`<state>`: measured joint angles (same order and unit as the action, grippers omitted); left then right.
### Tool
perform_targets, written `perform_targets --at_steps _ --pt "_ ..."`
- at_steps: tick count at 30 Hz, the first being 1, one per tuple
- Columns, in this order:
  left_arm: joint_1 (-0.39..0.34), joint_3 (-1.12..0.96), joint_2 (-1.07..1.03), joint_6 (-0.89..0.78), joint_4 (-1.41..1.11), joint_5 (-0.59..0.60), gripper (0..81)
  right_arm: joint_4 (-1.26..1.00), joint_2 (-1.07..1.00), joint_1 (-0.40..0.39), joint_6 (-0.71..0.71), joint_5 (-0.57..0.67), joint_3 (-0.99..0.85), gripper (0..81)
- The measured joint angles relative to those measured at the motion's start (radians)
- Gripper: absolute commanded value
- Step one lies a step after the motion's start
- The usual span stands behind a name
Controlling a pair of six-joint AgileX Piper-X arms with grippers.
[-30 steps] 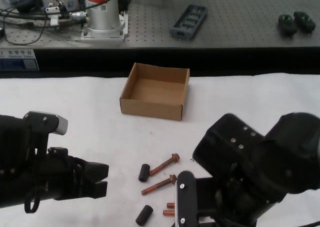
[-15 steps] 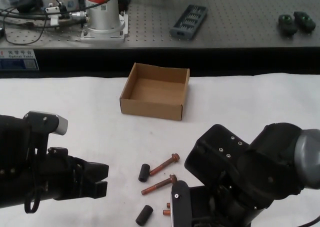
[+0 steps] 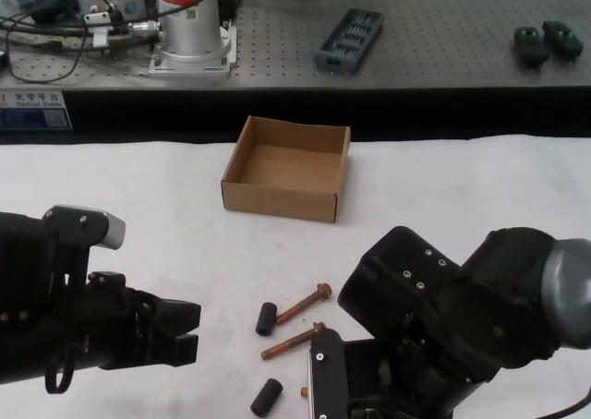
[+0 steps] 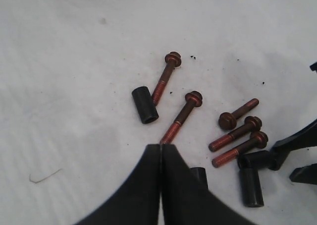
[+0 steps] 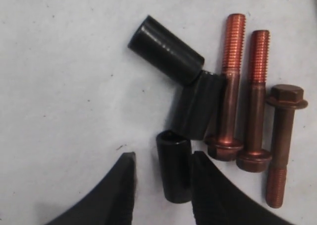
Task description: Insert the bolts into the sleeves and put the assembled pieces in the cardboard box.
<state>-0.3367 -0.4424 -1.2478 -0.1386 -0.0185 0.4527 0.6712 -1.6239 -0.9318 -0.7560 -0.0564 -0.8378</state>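
Right, high view first: your cardboard box shows no finished piece inside. The loose parts lie on the white cloth on the arms' side of the box, with two long bolts and two black sleeves in the open. Your left gripper hangs to the left of that pile, farther from the box than the bolts. The right arm is bent down over the pile's other end.

Now the left wrist view: the left jaws are pressed together on nothing and point over the long bolts towards the box, with three short bolts lying off to one side.

Over to the right wrist view, and here's the action. Your right gripper has its jaws apart, one either side of the nearest sleeve, which lies flat and isn't clamped yet. A neighbouring sleeve sits just beyond its end, against the short bolts.

I'd call this the first pick, with nothing assembled so far. Next you'll want to close squarely on that sleeve and lift it without dragging the neighbour. Then open the left jaws for a bolt so the two can be mated. The box comes last.
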Motion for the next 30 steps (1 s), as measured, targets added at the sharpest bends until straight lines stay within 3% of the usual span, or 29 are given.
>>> perform_targets --at_steps 11,13,16,17,23,30 --pt "0.000 0.000 0.000 0.000 0.000 0.000 0.6 -0.004 -0.056 0.000 0.015 0.004 -0.006 25.8" --pt "0.000 0.000 0.000 0.000 0.000 0.000 0.6 0.001 -0.062 0.000 0.016 0.006 -0.012 18.5" --pt "0.000 0.000 0.000 0.000 0.000 0.000 0.6 0.008 -0.062 -0.002 0.020 0.007 -0.012 0.3" --pt "0.000 0.000 0.000 0.000 0.000 0.000 0.6 0.008 -0.062 -0.002 0.021 -0.002 -0.012 5.2" --pt "0.000 0.000 0.000 0.000 0.000 0.000 0.6 0.008 -0.062 -0.008 0.021 -0.032 -0.012 5.5" --pt "0.000 0.000 0.000 0.026 0.003 0.000 0.6 0.040 -0.062 -0.009 0.116 -0.077 -0.035 5.5"
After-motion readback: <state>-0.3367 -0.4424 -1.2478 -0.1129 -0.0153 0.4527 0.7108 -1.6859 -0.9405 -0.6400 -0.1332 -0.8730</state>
